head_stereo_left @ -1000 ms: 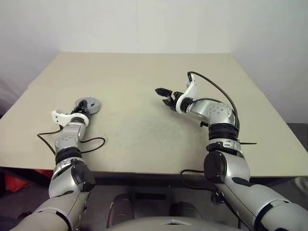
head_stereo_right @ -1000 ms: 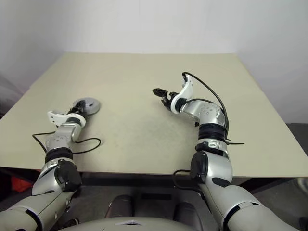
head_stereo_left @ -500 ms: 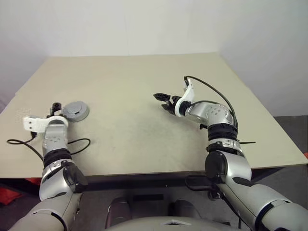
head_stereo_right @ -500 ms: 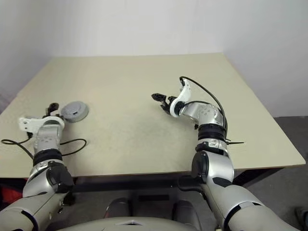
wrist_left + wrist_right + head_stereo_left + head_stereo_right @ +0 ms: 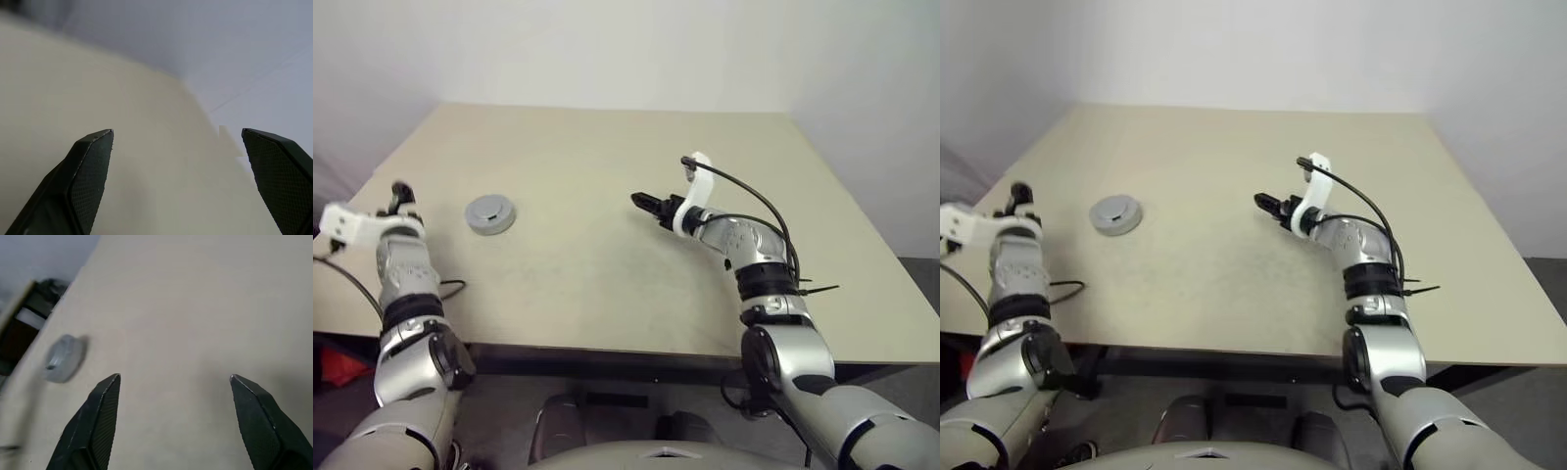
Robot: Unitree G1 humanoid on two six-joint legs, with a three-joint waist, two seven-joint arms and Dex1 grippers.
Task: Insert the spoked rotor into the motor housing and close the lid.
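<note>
The motor housing (image 5: 491,224) stands as a short round grey puck on the left part of the table, and also appears in the right wrist view (image 5: 62,364). The lid (image 5: 490,208) lies flat on top of it, silver with a small hub. The spoked rotor is hidden. My left gripper (image 5: 400,190) is raised near the table's left edge, well to the left of the housing, open and empty; its fingers (image 5: 93,161) stand wide apart. My right gripper (image 5: 646,204) hovers over the table's middle, pointing left toward the housing, open and empty (image 5: 173,378).
The beige table (image 5: 607,147) carries nothing else besides a black cable (image 5: 450,287) trailing from my left arm near the front left edge. A pale wall rises behind the table's far edge.
My left gripper has opened, let go of the housing, and risen away to the left. My right wrist has rolled, roughly in place. The camera view has also shifted.
</note>
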